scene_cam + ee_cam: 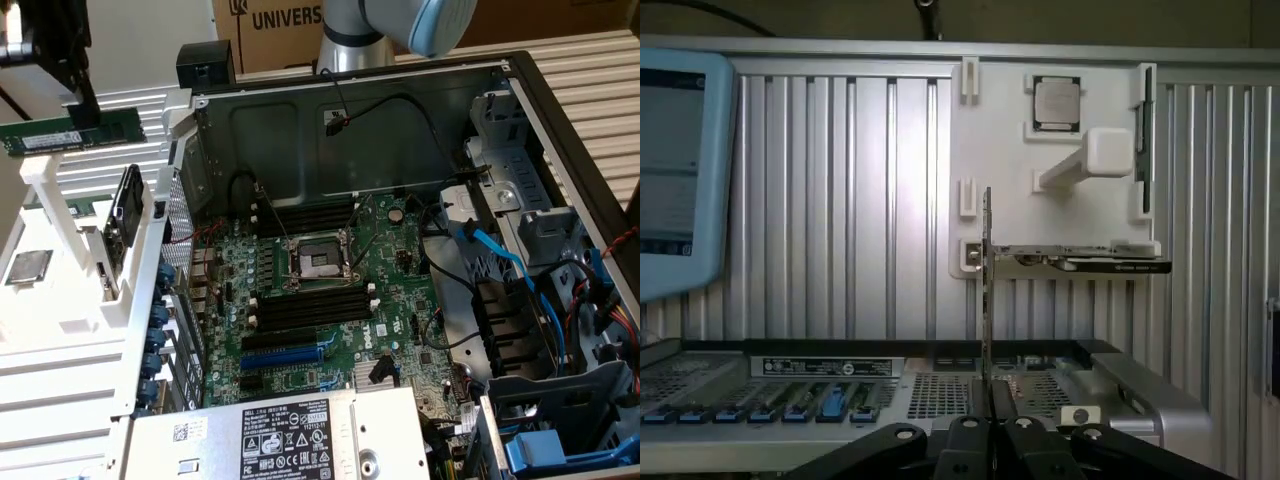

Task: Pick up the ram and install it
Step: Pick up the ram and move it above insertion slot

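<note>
Ram point(60, 137) sits level at the exterior view's upper left, clamped between the fingers of the gripper point(85, 116).

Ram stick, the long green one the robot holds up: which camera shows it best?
The exterior view. At its left the long, thin green ram stick shows its flat side and pale label, pinched in the black gripper. The wrist view sees it edge-on, a thin strip sticking out between the gripper's fingers.
</note>
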Robot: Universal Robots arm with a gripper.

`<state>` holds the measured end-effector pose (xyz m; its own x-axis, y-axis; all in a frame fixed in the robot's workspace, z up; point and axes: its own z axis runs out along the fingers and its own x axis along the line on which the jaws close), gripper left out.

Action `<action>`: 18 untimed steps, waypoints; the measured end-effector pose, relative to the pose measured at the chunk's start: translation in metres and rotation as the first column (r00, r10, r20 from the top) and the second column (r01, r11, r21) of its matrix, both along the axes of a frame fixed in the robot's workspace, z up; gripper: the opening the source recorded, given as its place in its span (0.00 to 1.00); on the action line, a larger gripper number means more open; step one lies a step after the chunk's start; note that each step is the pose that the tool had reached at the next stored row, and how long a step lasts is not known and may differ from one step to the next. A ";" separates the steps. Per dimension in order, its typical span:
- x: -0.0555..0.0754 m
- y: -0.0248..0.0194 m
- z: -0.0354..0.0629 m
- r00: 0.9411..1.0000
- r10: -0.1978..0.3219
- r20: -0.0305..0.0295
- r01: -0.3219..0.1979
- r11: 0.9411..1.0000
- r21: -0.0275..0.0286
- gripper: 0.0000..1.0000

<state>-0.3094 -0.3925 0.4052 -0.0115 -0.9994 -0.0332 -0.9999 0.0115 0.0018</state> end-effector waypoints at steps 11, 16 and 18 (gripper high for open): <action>0.050 0.0000 0.0052 1.000 0.000 0.002 0.000 1.000 0.002 0.12; 0.086 0.0000 0.0052 1.000 0.000 0.005 0.000 1.000 0.002 0.12; 0.095 0.0000 0.0053 1.000 0.000 0.005 0.000 1.000 0.002 0.12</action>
